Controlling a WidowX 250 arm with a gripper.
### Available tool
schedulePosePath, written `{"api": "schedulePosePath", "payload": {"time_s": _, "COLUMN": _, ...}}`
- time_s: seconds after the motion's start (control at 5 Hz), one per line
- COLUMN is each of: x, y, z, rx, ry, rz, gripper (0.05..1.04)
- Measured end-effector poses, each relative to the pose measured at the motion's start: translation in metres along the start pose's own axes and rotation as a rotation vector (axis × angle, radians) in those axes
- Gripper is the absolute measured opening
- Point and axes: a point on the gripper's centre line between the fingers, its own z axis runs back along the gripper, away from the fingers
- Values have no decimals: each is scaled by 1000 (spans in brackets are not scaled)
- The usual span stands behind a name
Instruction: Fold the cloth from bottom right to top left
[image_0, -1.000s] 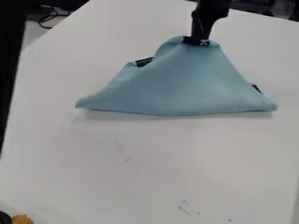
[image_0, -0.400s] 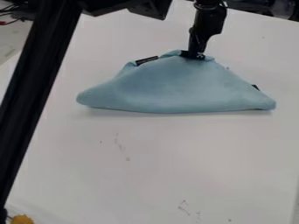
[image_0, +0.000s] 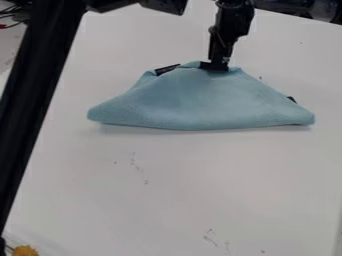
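The light blue cloth (image_0: 200, 102) lies across the upper middle of the white table, doubled over into a low, wide triangle. Its long straight edge faces the table's front, and its blunt peak points to the back. At that peak hangs the black gripper (image_0: 217, 66), pointing down, its tip right at the cloth's top edge. Dark tags show at the cloth's upper left edge and near its right corner.
A long black arm or post (image_0: 40, 100) crosses the left side from top to bottom. Dark equipment and cables stand behind the white table (image_0: 200, 190). A small yellow object (image_0: 25, 250) sits at the bottom left corner.
The gripper has come down and slightly left, and the cloth's peak has lowered with it, flattening the cloth. The black arm or post has come further into view on the left.
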Motion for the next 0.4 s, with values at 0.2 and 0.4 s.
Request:
{"api": "schedulePosePath", "payload": {"time_s": 0.2, "x": -2, "y": 0, "z": 25, "rx": 4, "ry": -5, "rz": 86, "gripper": 804}}
{"api": "schedulePosePath", "payload": {"time_s": 0.4, "x": -9, "y": -3, "z": 40, "rx": -27, "ry": 38, "rz": 237, "gripper": 994}}
